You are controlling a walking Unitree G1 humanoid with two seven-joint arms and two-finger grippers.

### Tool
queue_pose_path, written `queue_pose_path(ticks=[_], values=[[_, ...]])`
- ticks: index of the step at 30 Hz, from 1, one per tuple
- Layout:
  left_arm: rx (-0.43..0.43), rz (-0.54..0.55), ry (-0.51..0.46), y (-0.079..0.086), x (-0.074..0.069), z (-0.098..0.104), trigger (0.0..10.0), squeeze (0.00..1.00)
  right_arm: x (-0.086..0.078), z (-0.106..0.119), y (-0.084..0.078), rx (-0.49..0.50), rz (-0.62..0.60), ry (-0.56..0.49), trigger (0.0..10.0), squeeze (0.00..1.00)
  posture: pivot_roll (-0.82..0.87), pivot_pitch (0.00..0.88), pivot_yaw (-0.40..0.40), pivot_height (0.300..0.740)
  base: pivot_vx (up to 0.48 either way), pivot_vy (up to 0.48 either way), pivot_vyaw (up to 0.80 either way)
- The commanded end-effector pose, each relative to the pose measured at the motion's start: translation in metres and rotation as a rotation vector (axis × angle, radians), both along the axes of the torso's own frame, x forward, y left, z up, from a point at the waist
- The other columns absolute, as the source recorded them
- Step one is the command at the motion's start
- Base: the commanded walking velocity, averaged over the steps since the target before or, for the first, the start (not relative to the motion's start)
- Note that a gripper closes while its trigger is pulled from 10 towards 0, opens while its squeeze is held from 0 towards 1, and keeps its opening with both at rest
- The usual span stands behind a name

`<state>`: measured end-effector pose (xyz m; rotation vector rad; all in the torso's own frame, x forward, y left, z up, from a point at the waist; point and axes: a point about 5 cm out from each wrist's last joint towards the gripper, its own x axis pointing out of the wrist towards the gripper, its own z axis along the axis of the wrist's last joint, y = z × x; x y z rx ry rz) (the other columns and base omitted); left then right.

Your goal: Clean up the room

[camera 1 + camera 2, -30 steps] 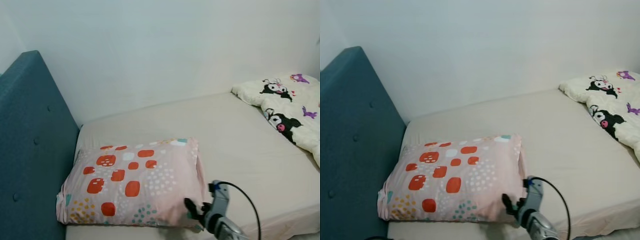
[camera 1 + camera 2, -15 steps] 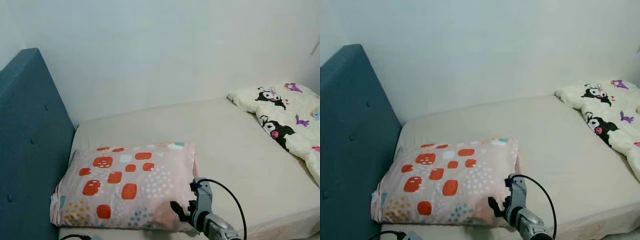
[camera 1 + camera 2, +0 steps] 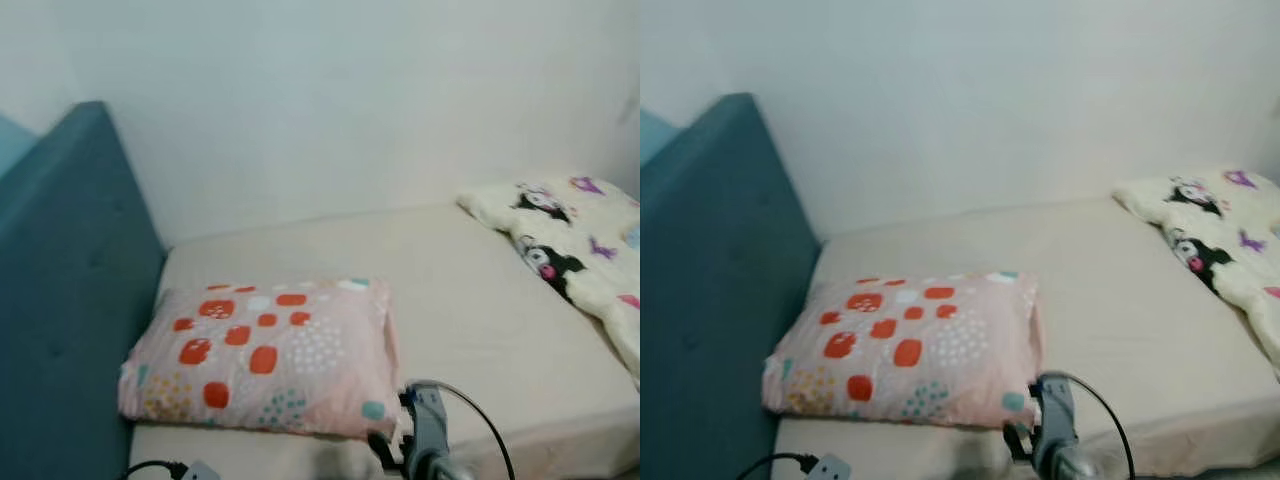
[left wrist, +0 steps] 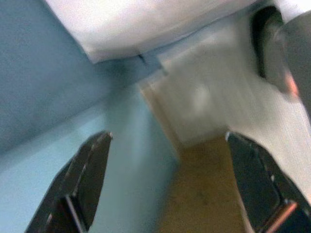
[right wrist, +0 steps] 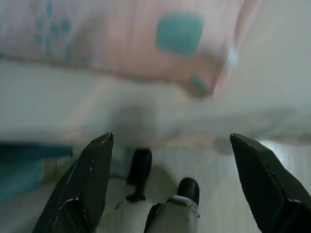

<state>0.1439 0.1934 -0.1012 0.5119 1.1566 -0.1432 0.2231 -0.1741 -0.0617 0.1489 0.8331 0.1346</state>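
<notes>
A pink pillow (image 3: 262, 352) with red and teal spots lies flat on the beige bed sheet (image 3: 470, 300), close to the teal headboard (image 3: 70, 300). My right gripper (image 5: 172, 139) is open with nothing between its fingers. It hovers at the bed's front edge, just below the pillow's near right corner (image 5: 194, 82). In the eye views the right arm (image 3: 425, 445) rises from the bottom, with a black cable looping off it. My left gripper (image 4: 167, 137) hangs low and open beside the teal bed base (image 4: 43, 68), over a wooden floor (image 4: 204, 189).
A cream blanket (image 3: 570, 250) with black and purple cartoon figures is bunched at the bed's far right. A white wall runs behind the bed. Parts of my own legs (image 5: 167, 213) show below the right gripper. A grey wrist piece (image 3: 830, 467) with a cable sits at bottom left.
The camera has shifted, and the picture is more blurred. My right gripper has dropped back from the pillow's corner towards the bed's front edge. The pillow lies as before.
</notes>
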Motion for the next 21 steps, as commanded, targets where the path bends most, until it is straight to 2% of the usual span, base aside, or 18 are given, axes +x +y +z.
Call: queue_pose_path(ticks=[1,8,11,15,21], values=[[-0.009,-0.001,-0.02,0.0,0.009,0.003,10.0,0.0,-0.002,-0.001,-0.002,-0.014,-0.005,0.011,10.0,0.0,-0.02,0.024,-0.017,0.74,0.0,0.0,0.0],[-0.019,-0.02,-0.017,0.0,0.012,0.004,10.0,0.0,-0.008,-0.004,-0.007,-0.029,-0.028,0.015,10.0,0.0,-0.02,0.022,-0.007,0.74,0.0,0.0,0.0],[-0.016,-0.036,-0.019,0.001,0.014,0.006,10.0,0.0,-0.009,-0.004,-0.008,0.003,-0.048,0.012,10.0,0.0,-0.03,0.023,-0.003,0.74,0.0,0.0,0.68],[-0.018,-0.03,-0.035,0.0,0.018,0.007,10.0,0.0,-0.011,-0.005,-0.007,-0.026,-0.009,0.018,10.0,0.0,-0.03,0.024,-0.003,0.74,0.0,0.0,0.74],[-0.022,-0.048,-0.034,-0.002,0.019,0.007,10.0,0.0,-0.012,-0.007,-0.007,-0.024,-0.018,0.025,10.0,0.0,-0.03,0.022,-0.001,0.74,0.0,0.0,0.74]])
